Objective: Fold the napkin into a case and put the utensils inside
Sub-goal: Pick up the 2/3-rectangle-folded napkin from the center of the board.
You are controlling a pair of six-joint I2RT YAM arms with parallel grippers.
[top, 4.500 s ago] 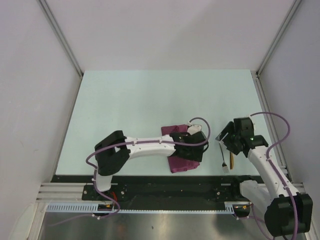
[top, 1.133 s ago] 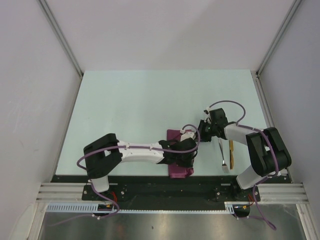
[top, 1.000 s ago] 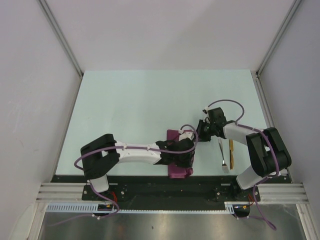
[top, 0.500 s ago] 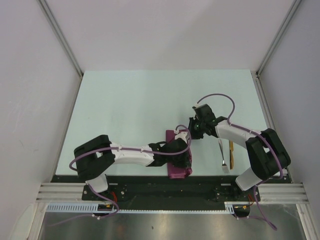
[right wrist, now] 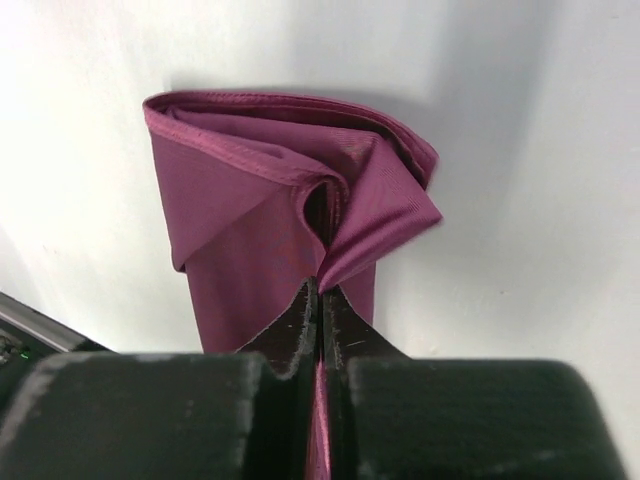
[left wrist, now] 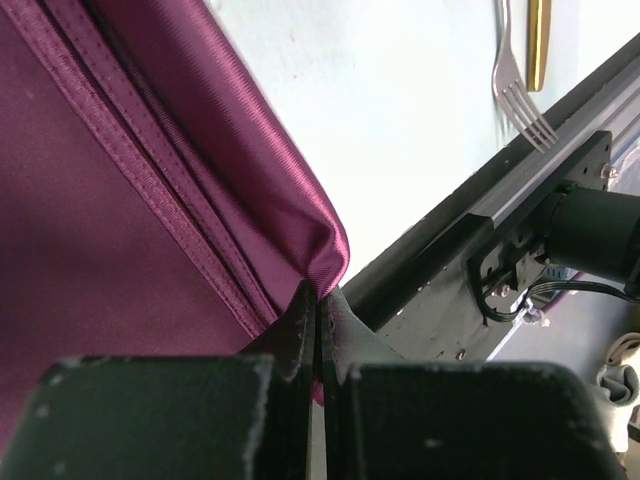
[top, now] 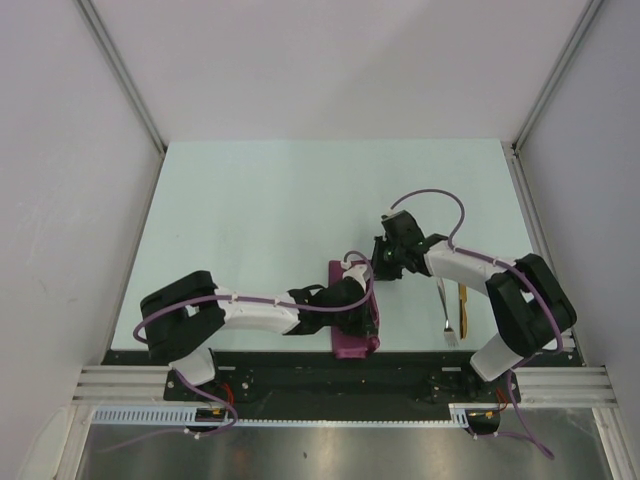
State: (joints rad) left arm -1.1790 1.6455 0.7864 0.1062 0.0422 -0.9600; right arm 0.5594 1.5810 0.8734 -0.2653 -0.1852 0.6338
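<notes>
Folded napkin (top: 352,345) pinched at both ends on the worktop (top: 280,200)

The plum-magenta cloth lies as a narrow oblong by the middle of the worktop's near edge. The left end effector (left wrist: 318,300) is closed on its near right corner. The right end effector (right wrist: 320,290) is closed on a raised fold at its far end. The utensils, a silver fork (top: 443,305) and a golden-yellow piece (top: 462,300), lie side by side to the right, apart from the napkin
</notes>
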